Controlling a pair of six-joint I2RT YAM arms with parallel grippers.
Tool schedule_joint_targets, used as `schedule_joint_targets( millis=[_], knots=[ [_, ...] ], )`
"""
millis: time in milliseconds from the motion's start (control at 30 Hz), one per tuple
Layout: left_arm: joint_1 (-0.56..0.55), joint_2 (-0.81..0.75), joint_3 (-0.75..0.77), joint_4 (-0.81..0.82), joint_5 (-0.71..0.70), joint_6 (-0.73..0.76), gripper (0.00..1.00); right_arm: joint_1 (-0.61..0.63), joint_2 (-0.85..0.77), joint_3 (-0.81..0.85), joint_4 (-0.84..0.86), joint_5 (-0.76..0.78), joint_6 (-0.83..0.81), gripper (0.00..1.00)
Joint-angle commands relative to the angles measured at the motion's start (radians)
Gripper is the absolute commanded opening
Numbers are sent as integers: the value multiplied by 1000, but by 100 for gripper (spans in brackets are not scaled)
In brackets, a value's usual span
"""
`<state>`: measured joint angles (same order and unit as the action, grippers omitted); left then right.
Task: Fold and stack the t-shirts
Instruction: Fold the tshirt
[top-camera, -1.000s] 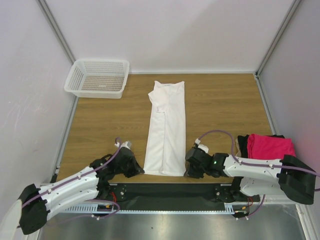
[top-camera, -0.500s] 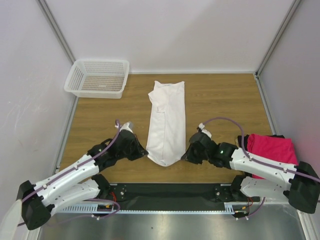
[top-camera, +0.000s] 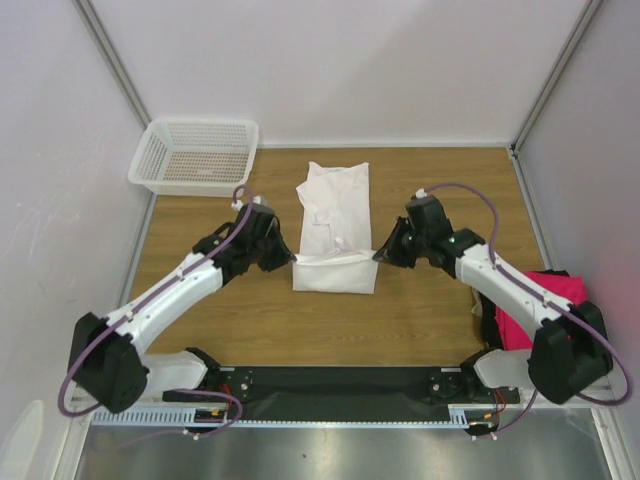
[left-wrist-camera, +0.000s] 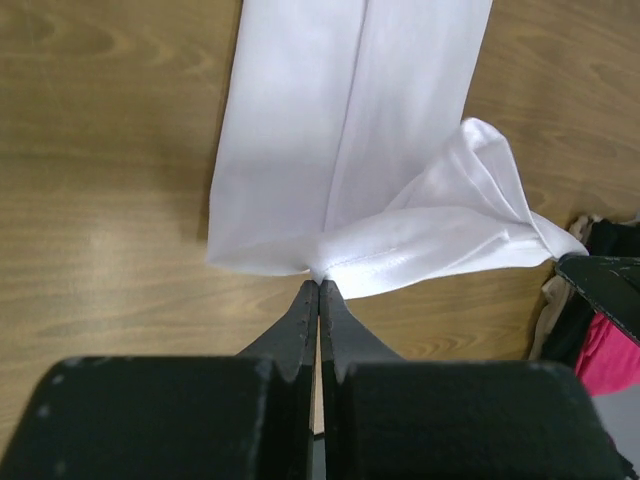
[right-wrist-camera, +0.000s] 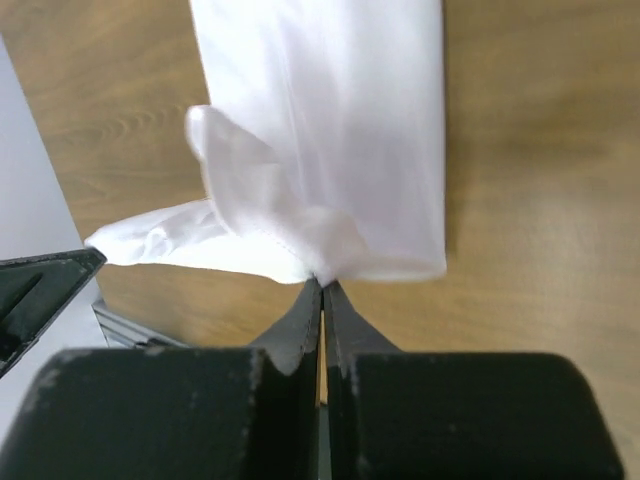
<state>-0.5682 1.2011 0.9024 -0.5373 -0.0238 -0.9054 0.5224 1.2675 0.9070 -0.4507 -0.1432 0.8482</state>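
White t-shirt (top-camera: 333, 215) lies centred on the desk (top-camera: 200, 310), both hem corners clenched in your left hand (top-camera: 293, 258) and right hand (top-camera: 378, 256); carry them level toward the collar, aligning edges before release.

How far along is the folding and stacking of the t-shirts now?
Done: the white t-shirt is folded lengthwise into a strip. In hand: left pincer and right pincer, shut on its hem corners, hold the hem doubled over the middle. To do: finishing this fold, then stacking the white t-shirt on the pink t-shirt and black t-shirt, folded at the right.
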Motion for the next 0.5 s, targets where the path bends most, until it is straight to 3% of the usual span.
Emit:
schedule_joint_targets(
  millis=[0,467],
  knots=[
    [28,89,104,25,16,46,1,-54,82,116,30,-134,-123,0],
    [122,373,319,66,108,79,0,-180,375,363,81,-348,-334,0]
  ],
)
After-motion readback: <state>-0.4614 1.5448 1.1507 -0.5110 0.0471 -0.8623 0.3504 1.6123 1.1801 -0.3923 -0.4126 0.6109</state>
